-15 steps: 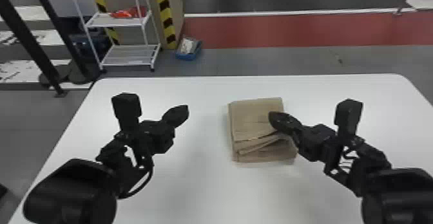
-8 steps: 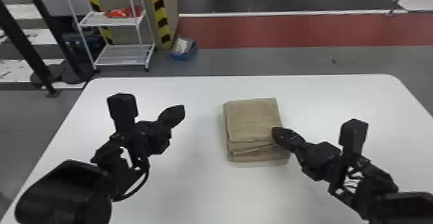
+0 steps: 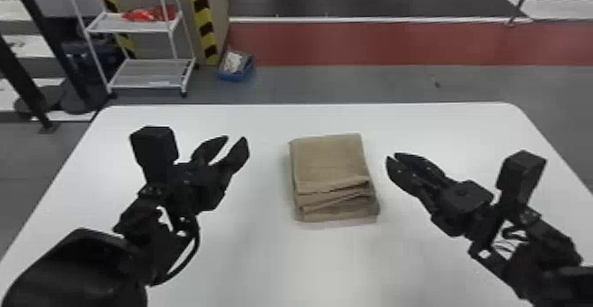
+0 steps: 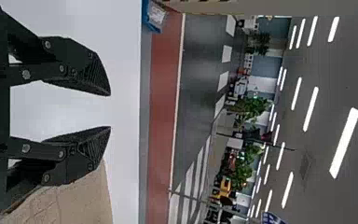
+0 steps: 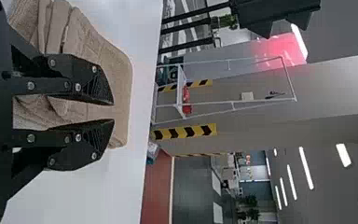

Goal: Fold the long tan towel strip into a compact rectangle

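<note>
- Head view: the tan towel (image 3: 328,160) lies on the white tabletop (image 3: 229,248), between the two grippers, folded into a compact, nearly rectangular stack.
- The towel's near edge shows several layers, slightly uneven and fanned, with the lowest layer reaching out a little past those above.
- The left gripper (image 3: 237,138) is over the table, to the left of the towel and apart from it, its fingers parted and nothing between them.
- The right gripper (image 3: 392,155) is to the right of the towel, near it but not touching, pointing toward it; it is released too, with a narrower gap between its fingers.
- Left wrist view: the left gripper (image 4: 110,111) has a wide space between its ridged fingertips, and part of the towel shows past one finger.
- Right wrist view: the right gripper (image 5: 113,112) has a clear space between its fingertips, with the towel's rounded fold and stacked layers seen behind them.
- Beyond the table, a white two-tier shelf rack (image 3: 150,60) carries a red item (image 3: 148,14) on its upper shelf; a small pale label (image 3: 159,83) is on the lower shelf's front edge.
- Beside the rack are yellow-and-black hazard stripes (image 3: 203,15) and a blue bin (image 3: 237,75) on the floor.
- A blue-and-white sign (image 4: 272,218) is cut off at the left wrist view's edge.
</note>
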### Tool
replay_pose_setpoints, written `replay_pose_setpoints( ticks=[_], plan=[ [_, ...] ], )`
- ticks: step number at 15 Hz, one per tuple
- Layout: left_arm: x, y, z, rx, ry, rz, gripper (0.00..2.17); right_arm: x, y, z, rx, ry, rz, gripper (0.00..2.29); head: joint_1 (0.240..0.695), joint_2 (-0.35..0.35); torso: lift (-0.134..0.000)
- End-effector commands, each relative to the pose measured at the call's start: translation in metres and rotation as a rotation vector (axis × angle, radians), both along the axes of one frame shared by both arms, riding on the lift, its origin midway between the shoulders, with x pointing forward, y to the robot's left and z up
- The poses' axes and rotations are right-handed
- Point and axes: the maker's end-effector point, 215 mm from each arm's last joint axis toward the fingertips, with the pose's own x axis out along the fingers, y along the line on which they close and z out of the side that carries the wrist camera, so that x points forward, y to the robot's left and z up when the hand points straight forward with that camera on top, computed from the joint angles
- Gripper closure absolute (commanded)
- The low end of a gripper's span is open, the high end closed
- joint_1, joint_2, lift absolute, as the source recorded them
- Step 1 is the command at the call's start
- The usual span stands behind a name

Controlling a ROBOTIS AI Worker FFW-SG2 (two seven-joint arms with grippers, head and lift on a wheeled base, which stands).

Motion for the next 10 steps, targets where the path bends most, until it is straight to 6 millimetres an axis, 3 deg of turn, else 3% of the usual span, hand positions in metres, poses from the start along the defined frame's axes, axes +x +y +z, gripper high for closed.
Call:
replay_pose_setpoints(
  ticks=[1,5,10],
  plan=[
    [-0.003,0.007,0.030,0.054,-0.122,0.076,0.07,0.007,-0.031,0.023,-0.042,-0.031,-0.046,0.00,0.695,-0.011,-0.128],
    [-0.023,0.018,0.062,0.146,-0.308,0.236,0.06,0.008,-0.088,0.051,-0.007,-0.084,-0.140,0.04,0.695,-0.054,-0.128],
    [-0.057,0.039,0.034,0.162,-0.288,0.283,0.05,-0.019,-0.113,0.042,0.096,-0.095,-0.259,0.04,0.695,-0.092,-0.128]
  ],
)
